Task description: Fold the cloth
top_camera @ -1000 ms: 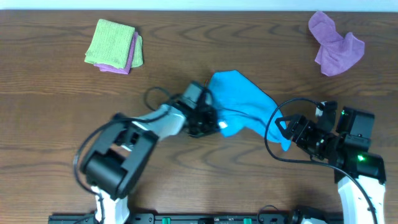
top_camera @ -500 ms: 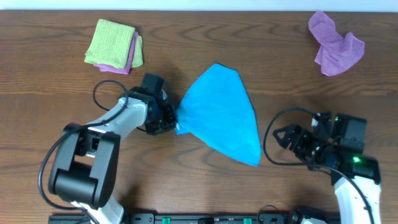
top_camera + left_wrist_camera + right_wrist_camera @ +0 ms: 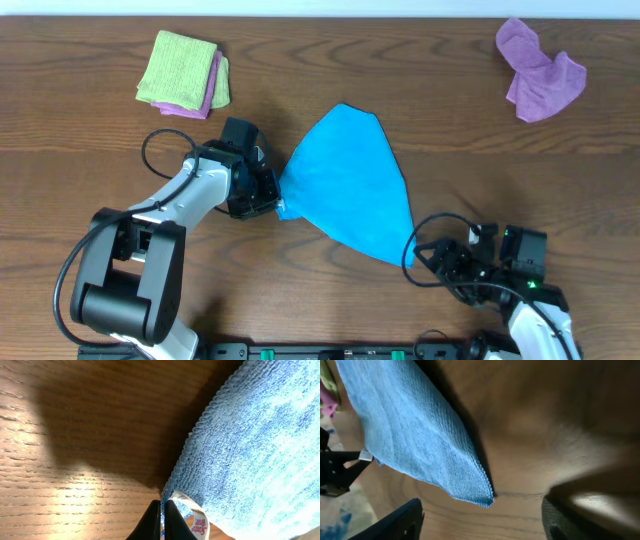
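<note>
Worktop (image 3: 460,130) is seen overhead carrying the cloth (image 3: 350,185), spread flat at centre. Its left corner is pinched in the shut jaws of the left gripper (image 3: 274,204). At the left wrist, a white tag (image 3: 196,519) is seen beside the closed tips. At the right wrist, the right gripper (image 3: 481,507) is shown with jaws wide apart and empty, near the cloth's lower corner.

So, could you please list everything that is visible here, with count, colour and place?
table: one, brown wood, under everything
blue cloth: one, sky-blue, table centre
tag: one, white, cloth's left corner
green cloth: one, lime, folded, far left, atop the purple one
purple cloth: one, folded, beneath the green
lilac cloth: one, crumpled, far right
left pincer: black, shut on the blue cloth's left corner
right pincer: black, open, empty, beside the cloth's near corner
</note>
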